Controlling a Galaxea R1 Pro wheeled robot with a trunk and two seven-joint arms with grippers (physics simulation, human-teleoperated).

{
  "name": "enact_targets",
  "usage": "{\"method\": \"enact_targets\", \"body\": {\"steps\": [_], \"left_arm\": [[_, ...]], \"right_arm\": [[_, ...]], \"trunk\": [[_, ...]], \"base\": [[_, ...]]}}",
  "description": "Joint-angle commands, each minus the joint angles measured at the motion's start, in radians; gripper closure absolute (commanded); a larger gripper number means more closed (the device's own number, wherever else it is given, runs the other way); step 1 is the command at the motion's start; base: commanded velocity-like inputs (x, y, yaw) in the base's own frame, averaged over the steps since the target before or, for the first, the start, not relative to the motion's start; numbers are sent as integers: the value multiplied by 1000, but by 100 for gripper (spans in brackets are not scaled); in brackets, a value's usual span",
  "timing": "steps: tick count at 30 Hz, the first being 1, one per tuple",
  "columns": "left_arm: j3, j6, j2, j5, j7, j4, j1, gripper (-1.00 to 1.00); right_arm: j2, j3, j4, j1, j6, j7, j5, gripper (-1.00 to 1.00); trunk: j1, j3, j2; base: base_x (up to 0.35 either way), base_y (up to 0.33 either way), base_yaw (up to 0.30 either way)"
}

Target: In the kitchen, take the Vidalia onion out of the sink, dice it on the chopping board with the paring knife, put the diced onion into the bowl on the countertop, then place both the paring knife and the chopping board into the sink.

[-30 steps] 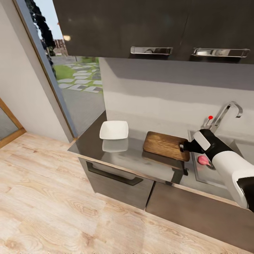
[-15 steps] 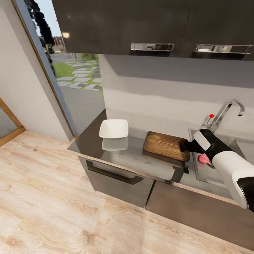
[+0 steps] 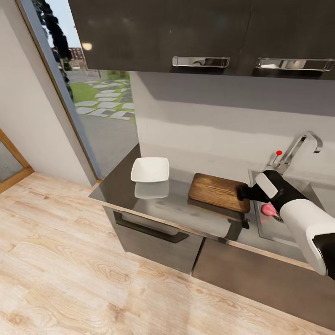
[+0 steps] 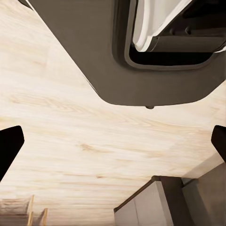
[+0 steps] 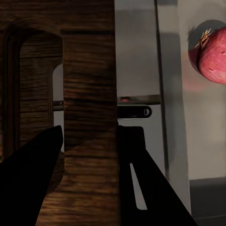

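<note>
While the onion lies pink and untouched in the sink beside the drain, the head view has the right gripper at the sink-side end of the chopping board, which rests on the countertop with the white bowl well apart toward the window; the paring knife cannot be made out there. From the left wrist view, the left gripper's dark fingertips stand wide apart with nothing between them, over wood floor. From the right wrist view, the right gripper's two black fingers sit either side of the board's end strip by its slot hole, apparently clamped on it, with the reddish onion off to one side in the steel basin. If the board is being shifted, I would keep it level and low, slide it gently, and keep the elbow clear of the tap.
</note>
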State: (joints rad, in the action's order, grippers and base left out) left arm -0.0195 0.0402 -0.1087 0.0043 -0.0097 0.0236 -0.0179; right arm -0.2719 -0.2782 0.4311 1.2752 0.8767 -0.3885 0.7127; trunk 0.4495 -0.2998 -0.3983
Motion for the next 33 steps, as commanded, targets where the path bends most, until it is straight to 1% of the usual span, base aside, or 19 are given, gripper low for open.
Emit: {"method": "enact_targets", "body": {"steps": [1,33], "left_arm": [[-2,4,0,0,-1,2,0,-100],[-2,4,0,0,-1,2,0,-100]], "right_arm": [[-1,-7,1,1,2,-8,11,100],[-1,-5,2,1,2,-7,11,100]], "trunk": [[1,-1,-2],[1,-2,-2]], "base": [[0,0,0],[0,0,0]]}}
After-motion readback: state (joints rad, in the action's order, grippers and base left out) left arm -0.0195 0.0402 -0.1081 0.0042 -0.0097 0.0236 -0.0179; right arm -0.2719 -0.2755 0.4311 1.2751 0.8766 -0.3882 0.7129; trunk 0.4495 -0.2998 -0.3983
